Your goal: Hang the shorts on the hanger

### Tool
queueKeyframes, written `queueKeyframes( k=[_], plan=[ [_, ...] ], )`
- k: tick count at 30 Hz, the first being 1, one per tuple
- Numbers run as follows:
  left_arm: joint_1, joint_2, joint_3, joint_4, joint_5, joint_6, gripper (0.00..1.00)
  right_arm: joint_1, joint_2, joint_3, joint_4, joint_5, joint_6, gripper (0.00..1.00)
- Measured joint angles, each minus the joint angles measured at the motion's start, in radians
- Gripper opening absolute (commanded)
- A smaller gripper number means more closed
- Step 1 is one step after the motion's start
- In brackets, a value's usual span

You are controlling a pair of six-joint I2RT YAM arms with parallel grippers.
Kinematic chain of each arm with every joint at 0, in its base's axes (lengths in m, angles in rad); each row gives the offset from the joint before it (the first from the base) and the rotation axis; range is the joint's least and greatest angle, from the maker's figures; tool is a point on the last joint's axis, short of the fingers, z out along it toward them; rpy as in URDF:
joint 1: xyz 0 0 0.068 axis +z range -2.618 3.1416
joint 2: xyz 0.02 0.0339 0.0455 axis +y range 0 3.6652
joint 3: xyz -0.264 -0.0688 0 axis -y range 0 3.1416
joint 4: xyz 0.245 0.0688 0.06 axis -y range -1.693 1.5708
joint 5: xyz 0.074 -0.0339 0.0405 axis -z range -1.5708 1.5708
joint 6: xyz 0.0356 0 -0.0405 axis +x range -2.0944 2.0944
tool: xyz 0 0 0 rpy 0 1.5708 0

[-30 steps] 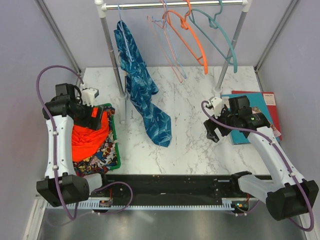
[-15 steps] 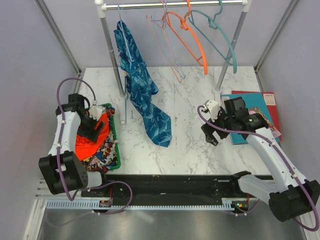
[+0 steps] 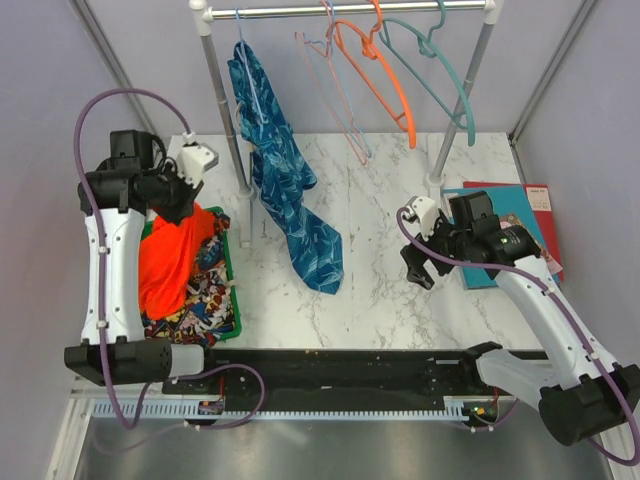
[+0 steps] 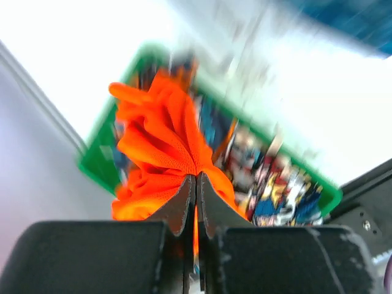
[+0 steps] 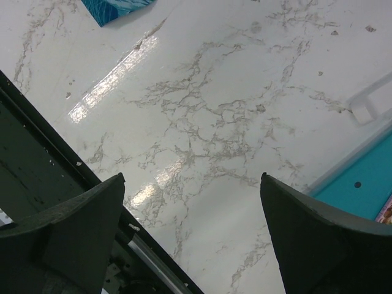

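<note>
The left fingers (image 4: 196, 184) are pressed together on a gathered fold of the orange-red shorts (image 4: 165, 147), raised above the green bin (image 3: 233, 290) at the left of the surface (image 3: 370, 260). The shorts hang stretched below the grip, their long axis running from the fingers down toward the near edge, with the lower end in the bin on top of a comic-print cloth (image 3: 200, 300). The right fingers (image 3: 418, 268) stand wide apart over bare marble, holding nothing. The teal hanger (image 3: 467, 105) hangs by its hook on the rail (image 3: 300, 11) at the far right, well apart from the shorts.
</note>
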Motion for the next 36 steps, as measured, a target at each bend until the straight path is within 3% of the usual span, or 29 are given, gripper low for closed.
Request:
queueKeyframes(
  k=[6,12,15,17,26,29,34,36],
  plan=[
    [-0.338,0.027,0.336,-0.032,0.113,-0.091,0.02,0.002,0.001,0.009,0.002,-0.019,0.004,0.98],
    [-0.457,0.105,0.635,-0.037,0.289,-0.199,0.02,0.002,0.001,0.021,0.005,-0.018,0.012,0.98],
    [-0.475,0.106,0.626,-0.035,0.37,-0.243,0.02,0.002,0.001,0.02,0.01,-0.015,0.02,0.98],
    [-0.486,0.096,0.544,-0.029,0.402,-0.267,0.02,0.002,0.001,0.021,0.014,-0.014,0.025,0.98],
    [-0.632,0.142,0.263,-0.004,0.356,-0.275,0.02,-0.007,0.009,0.023,0.011,-0.014,0.018,0.98],
    [-0.665,0.189,0.3,0.016,0.341,-0.285,0.02,-0.045,0.037,0.045,-0.005,-0.024,0.011,0.98],
    [-0.71,0.341,0.585,0.04,0.31,-0.291,0.02,-0.13,0.107,0.097,-0.013,-0.069,0.003,0.98],
    [-0.783,0.36,0.637,0.048,0.287,-0.271,0.02,-0.145,0.124,0.11,-0.016,-0.082,-0.002,0.98]
  ],
)
